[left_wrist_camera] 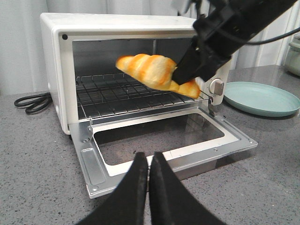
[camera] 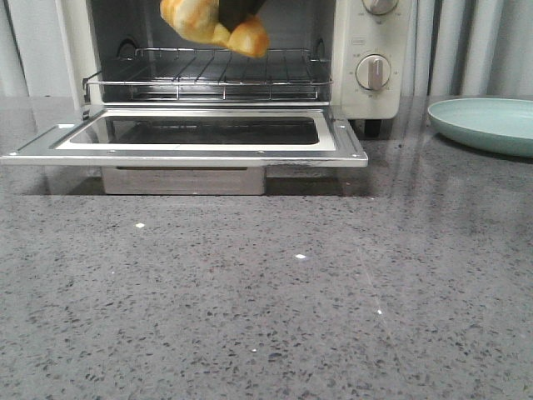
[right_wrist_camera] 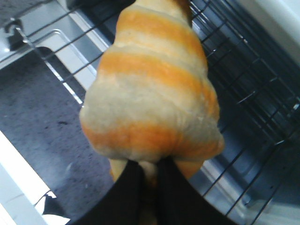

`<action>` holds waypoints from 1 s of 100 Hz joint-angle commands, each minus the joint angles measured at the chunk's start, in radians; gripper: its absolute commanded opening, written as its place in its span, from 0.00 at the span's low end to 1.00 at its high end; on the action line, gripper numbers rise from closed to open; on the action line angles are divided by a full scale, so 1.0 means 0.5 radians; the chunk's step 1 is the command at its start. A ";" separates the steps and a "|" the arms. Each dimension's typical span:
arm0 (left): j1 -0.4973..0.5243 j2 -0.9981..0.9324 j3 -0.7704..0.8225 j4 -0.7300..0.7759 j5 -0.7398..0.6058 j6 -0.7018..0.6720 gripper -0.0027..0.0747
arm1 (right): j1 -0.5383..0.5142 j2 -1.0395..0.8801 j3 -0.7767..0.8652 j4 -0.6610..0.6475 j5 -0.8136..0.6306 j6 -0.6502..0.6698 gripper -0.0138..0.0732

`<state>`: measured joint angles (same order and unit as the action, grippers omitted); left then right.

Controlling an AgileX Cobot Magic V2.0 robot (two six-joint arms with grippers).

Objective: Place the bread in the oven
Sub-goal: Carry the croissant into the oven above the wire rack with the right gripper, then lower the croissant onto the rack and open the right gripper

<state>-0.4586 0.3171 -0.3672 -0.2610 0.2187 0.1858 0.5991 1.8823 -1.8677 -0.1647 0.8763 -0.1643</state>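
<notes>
The bread (camera: 215, 25), an orange-brown croissant with cream stripes, hangs in the air above the front of the wire rack (camera: 208, 77) of the cream-white oven (camera: 366, 50). The oven door (camera: 183, 137) lies open and flat. My right gripper (left_wrist_camera: 185, 70) is shut on the bread (left_wrist_camera: 154, 70); in the right wrist view the bread (right_wrist_camera: 152, 89) fills the picture above the fingers (right_wrist_camera: 124, 197). My left gripper (left_wrist_camera: 149, 157) is shut and empty, well above the table in front of the open door (left_wrist_camera: 164, 140).
A pale teal plate (camera: 487, 123) lies on the grey table (camera: 266, 300) right of the oven; it also shows in the left wrist view (left_wrist_camera: 260, 98). A black cable (left_wrist_camera: 30, 102) lies left of the oven. Oven knobs (camera: 373, 72) face forward.
</notes>
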 commanded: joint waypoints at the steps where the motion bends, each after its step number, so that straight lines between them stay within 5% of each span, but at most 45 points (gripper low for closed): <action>1: 0.004 0.013 -0.057 -0.020 -0.160 -0.004 0.01 | -0.003 -0.030 -0.131 -0.165 -0.147 -0.017 0.09; 32: 0.004 0.013 -0.057 -0.020 -0.160 -0.004 0.01 | -0.010 0.080 -0.153 -0.442 -0.336 -0.013 0.14; 39: 0.004 0.013 -0.057 -0.020 -0.160 -0.004 0.01 | -0.012 0.085 -0.153 -0.442 -0.323 0.009 0.29; 51: 0.004 0.013 -0.057 -0.020 -0.160 -0.004 0.01 | -0.012 0.085 -0.153 -0.469 -0.340 0.109 0.74; 60: 0.004 0.013 -0.057 -0.020 -0.160 -0.004 0.01 | -0.012 0.085 -0.153 -0.486 -0.336 0.112 0.93; 100: 0.004 0.013 -0.057 -0.020 -0.160 -0.004 0.01 | 0.111 -0.165 -0.142 -0.446 0.034 0.264 0.59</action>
<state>-0.4586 0.3171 -0.3672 -0.2610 0.2187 0.1858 0.6399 1.9013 -1.9057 -0.3625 0.8918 -0.0392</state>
